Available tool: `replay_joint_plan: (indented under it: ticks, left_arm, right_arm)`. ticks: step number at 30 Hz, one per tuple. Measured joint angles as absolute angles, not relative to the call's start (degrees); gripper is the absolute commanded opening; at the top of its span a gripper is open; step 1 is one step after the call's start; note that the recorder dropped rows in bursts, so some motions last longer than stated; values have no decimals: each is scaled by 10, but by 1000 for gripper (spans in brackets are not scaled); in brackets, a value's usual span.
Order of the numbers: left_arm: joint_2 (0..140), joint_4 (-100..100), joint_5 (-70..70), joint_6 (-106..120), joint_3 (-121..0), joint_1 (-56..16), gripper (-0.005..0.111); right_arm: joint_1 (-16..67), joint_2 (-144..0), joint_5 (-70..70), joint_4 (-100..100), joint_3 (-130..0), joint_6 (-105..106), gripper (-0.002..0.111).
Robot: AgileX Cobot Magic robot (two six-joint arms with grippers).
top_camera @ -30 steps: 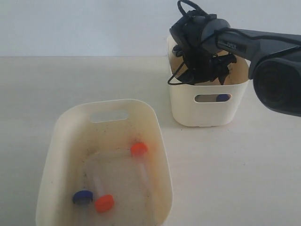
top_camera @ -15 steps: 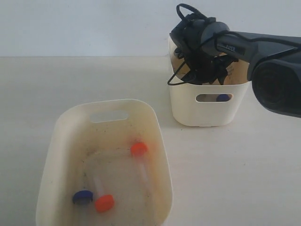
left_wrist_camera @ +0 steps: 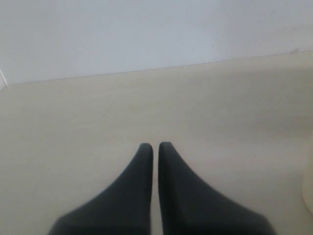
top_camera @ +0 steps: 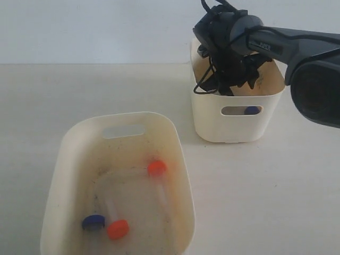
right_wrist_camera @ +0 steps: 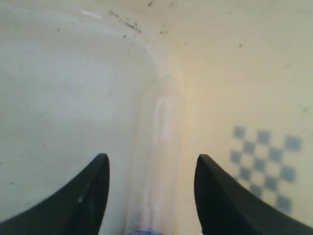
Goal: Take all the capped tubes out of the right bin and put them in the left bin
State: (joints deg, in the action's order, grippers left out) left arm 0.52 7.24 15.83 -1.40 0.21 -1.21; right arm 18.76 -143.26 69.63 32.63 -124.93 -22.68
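So the pale table takes up most of the exterior view, with the dark right arm coming in from the right side and dipping down into the right bin, the taller cream one at the back. The left bin sits up front on the left, well apart from it, with dirt specks all over its floor.

Three capped tubes are lying in the left bin: one with an orange-red cap near the middle, plus a blue cap and another orange-red cap side by side at the near end. The clear bodies are pretty faint.

There's one blue-capped tube in the right bin, lying along the corner where floor meets wall. You can spot its cap through the oval handle slot. There's a blue checkered patch on the bin surface beside it.

The right gripper has its jaws apart, straddling that tube, with a sliver of gap at each tip. I can't tell if it's pinching nearer the cap.

The left gripper has its jaws together, holding nothing, over bare table.
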Motion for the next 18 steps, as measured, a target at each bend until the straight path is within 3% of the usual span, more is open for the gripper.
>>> replay_joint_plan:
  ticks: [18]
  left_arm:
    - [5, 72, 158, -14, 2, -12, 4]
  right_arm:
    - [182, -1457, 698, 317, -1249, -228, 50]
